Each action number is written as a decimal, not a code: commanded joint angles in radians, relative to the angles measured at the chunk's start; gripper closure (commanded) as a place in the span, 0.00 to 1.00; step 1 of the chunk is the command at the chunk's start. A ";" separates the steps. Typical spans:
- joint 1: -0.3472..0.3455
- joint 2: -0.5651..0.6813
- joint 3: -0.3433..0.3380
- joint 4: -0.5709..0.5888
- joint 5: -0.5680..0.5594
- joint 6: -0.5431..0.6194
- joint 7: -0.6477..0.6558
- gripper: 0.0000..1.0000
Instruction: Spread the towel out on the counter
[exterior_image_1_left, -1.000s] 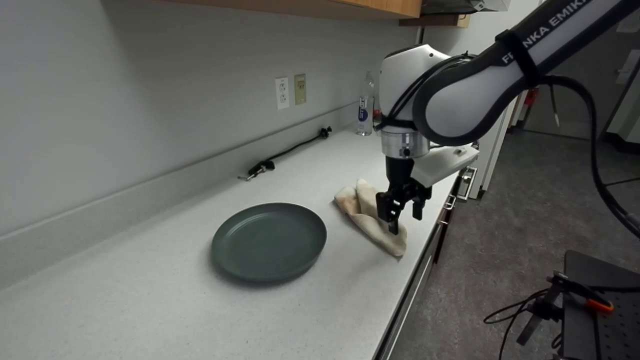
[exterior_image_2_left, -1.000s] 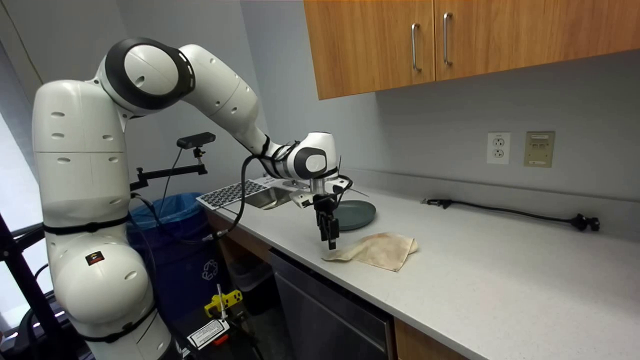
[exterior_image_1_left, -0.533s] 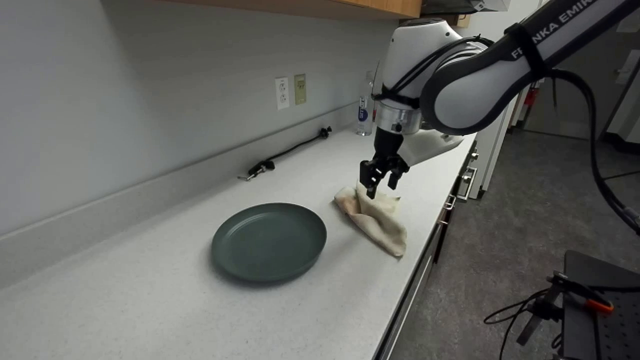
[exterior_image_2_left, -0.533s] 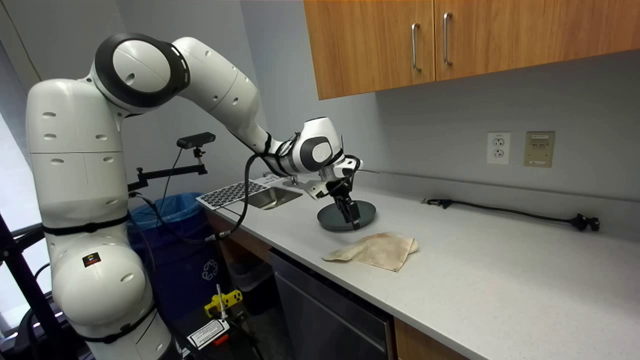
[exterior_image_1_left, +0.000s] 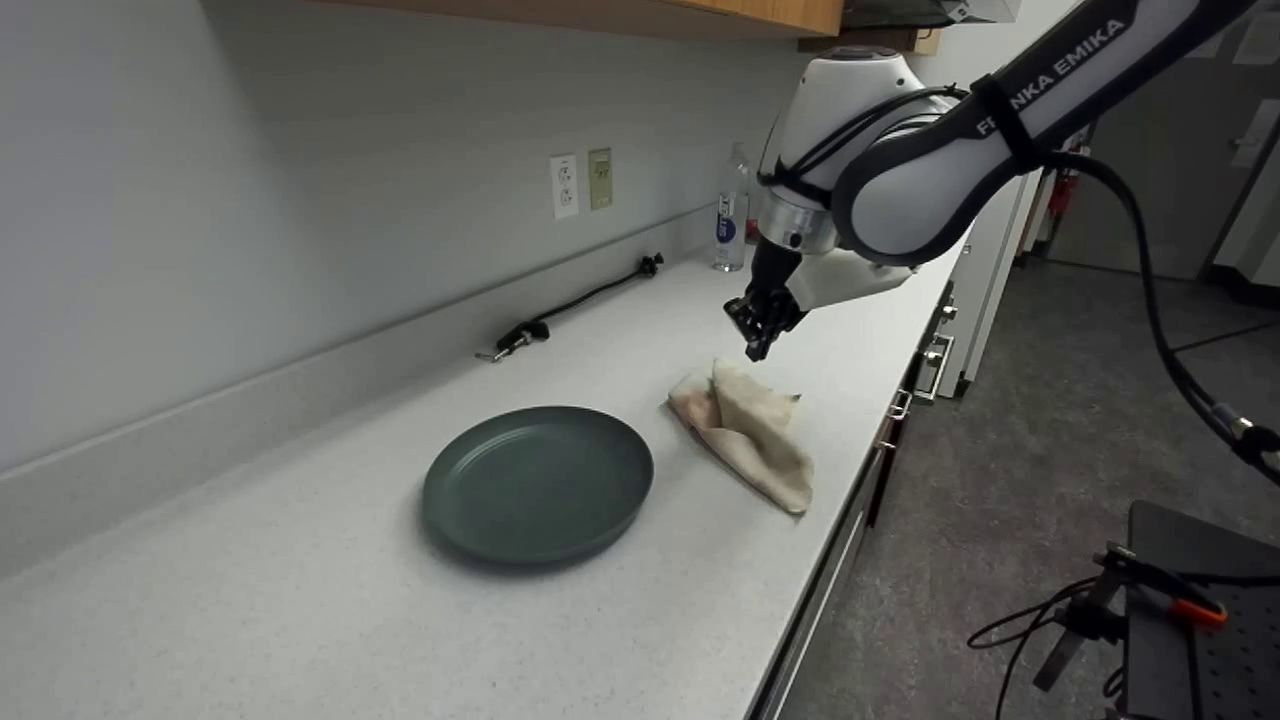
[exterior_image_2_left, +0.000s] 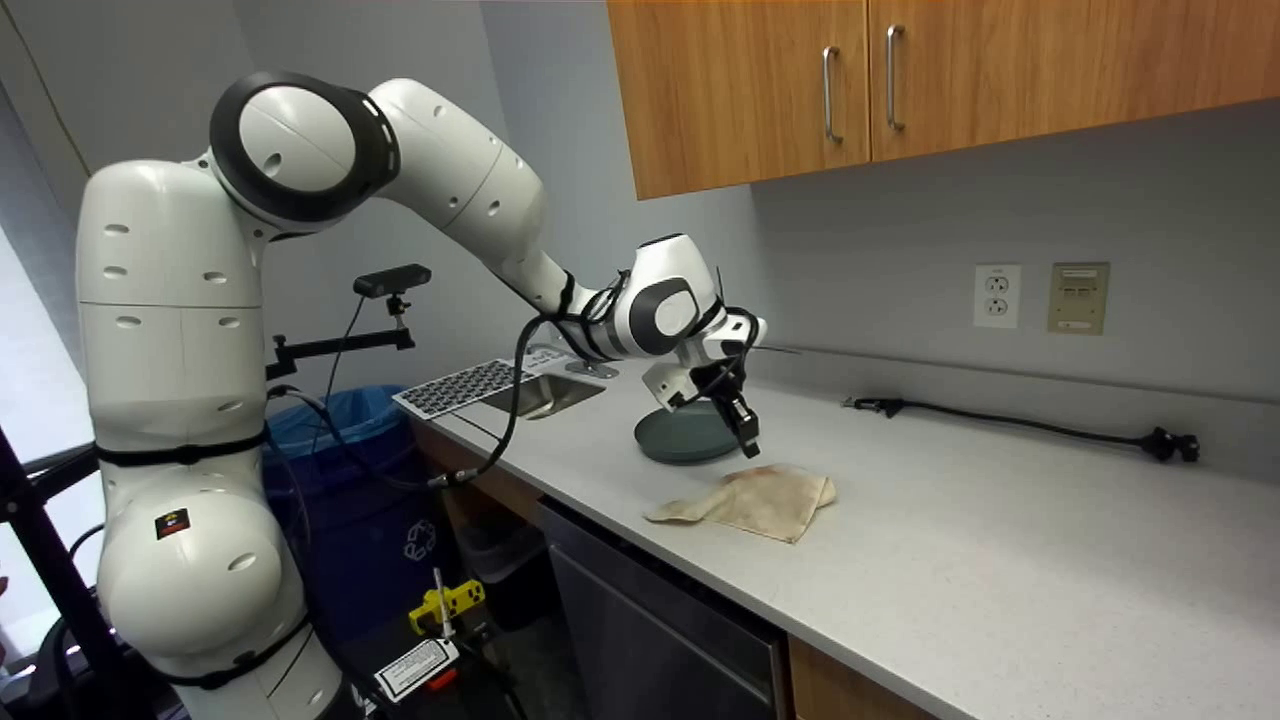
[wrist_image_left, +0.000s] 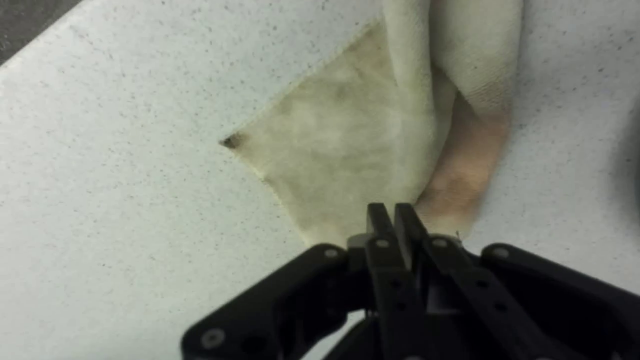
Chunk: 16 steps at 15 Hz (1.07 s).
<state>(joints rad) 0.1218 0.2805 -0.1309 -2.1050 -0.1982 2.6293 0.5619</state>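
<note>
The robot's gripper (wrist_image_left: 390, 206) hangs in the air over the cream towel (wrist_image_left: 325, 145). Its two fingers (wrist_image_left: 378, 218) are close together, with just a thin gap between the tips. In both exterior views the gripper leans, and there is some space between its tips and the towel. The white robot arm (exterior_image_2_left: 460, 175) bends up high and then reaches down.

The towel lies on the light, speckled counter (exterior_image_1_left: 300, 620), near the front edge. One part is flat, with a pointy corner that has a dark spot at the end. Another part is folded over in soft bumps, and a brown patch shows next to the fold. So the towel is only partly spread out.

A dark green plate (exterior_image_1_left: 540, 485) sits near the towel, a little apart from it. By the back wall (exterior_image_1_left: 350, 200), a clear plastic bottle (exterior_image_1_left: 729, 235) stands upright. A thin black rod (exterior_image_2_left: 1010, 421) lies along the back of the counter. A white power outlet (exterior_image_2_left: 997, 297) is on the wall, and wooden cupboards (exterior_image_2_left: 745, 100) hang higher up.
</note>
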 joint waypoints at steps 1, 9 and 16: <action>-0.014 0.074 -0.013 0.050 0.021 0.015 0.022 1.00; -0.009 0.189 -0.047 0.126 0.071 0.050 0.098 1.00; -0.005 0.182 -0.093 0.092 0.082 0.042 0.157 1.00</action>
<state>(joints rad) 0.1100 0.4694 -0.2093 -1.9978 -0.1266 2.6583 0.6948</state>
